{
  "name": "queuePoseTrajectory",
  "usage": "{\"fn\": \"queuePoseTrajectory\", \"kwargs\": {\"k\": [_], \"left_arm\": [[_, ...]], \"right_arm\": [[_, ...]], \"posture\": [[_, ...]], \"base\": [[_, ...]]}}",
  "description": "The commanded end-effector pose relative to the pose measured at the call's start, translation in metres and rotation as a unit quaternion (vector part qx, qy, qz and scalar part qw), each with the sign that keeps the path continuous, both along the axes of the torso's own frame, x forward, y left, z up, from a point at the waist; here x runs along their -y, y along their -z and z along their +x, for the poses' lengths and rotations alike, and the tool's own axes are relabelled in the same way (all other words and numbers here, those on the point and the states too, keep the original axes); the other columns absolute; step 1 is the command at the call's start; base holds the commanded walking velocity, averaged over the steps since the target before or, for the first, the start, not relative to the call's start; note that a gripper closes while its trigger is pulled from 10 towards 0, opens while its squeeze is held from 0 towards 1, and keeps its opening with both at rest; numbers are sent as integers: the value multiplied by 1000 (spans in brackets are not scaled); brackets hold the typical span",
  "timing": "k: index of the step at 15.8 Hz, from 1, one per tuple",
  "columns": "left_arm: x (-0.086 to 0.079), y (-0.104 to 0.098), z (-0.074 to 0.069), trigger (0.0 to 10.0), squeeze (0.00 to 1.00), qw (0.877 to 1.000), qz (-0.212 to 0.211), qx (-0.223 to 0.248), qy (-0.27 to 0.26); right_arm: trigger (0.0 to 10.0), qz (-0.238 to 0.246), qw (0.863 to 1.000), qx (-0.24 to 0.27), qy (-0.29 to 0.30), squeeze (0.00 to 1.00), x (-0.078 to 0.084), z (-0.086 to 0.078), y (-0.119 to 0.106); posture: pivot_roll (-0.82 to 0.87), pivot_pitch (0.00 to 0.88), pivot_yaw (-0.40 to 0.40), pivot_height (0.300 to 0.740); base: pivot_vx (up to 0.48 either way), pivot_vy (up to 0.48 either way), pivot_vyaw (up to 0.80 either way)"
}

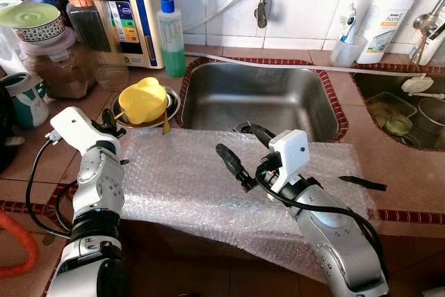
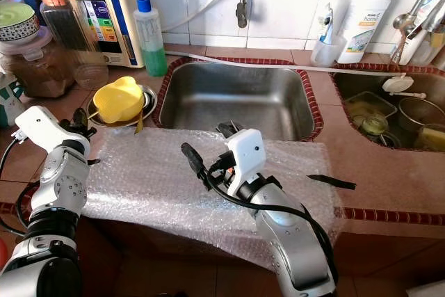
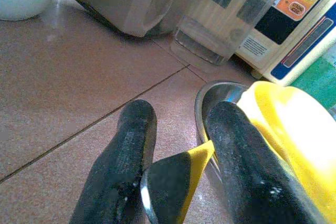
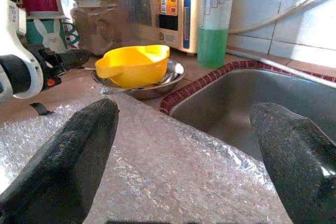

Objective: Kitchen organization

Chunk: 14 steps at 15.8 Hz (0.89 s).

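Note:
A yellow bowl (image 1: 142,100) sits upright in a steel dish (image 1: 172,108) on the counter, left of the sink (image 1: 257,99). My left gripper (image 1: 111,124) is at the dish's left rim. In the left wrist view its fingers (image 3: 126,156) are shut on a yellow-and-black utensil handle (image 3: 173,182) that sticks out from the dish. A bubble-wrap sheet (image 1: 181,179) covers the counter's front. My right gripper (image 1: 243,149) hovers over the sheet near the sink's front edge, open wide with nothing between its fingers (image 4: 79,156).
Jars (image 1: 90,26), a water purifier (image 1: 132,5) and a green soap bottle (image 1: 172,36) stand at the back left. A black strip (image 1: 361,183) lies on the counter at the right. A second basin (image 1: 410,113) holds dishes. A white bottle (image 1: 384,19) stands behind.

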<state>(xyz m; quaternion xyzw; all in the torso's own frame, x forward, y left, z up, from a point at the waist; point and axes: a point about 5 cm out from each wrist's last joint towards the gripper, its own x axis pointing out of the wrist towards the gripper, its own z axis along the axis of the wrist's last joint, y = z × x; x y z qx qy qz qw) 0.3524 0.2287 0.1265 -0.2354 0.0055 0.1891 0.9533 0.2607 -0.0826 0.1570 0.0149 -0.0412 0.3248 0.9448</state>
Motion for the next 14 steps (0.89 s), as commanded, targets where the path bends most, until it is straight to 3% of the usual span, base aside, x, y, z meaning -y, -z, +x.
{"fn": "queuePoseTrajectory", "kwargs": {"k": [1,9,14], "left_arm": [[-3,-8,2,0,0,1000,2,14,-8],[-5,-17,1,0,0,999,11,36,-18],[-11,-29,-1,0,0,997,47,59,-32]], "right_arm": [[10000,2,1000,3,1,0,0,-1,-2],[10000,18,999,-9,-44,0,-6,-10,-1],[10000,21,998,-7,-52,0,-6,-10,-3]], "posture": [[-20,55,55,740],[-22,55,55,740],[-21,53,55,740]], "base": [[0,0,0],[0,0,0],[0,0,0]]}}
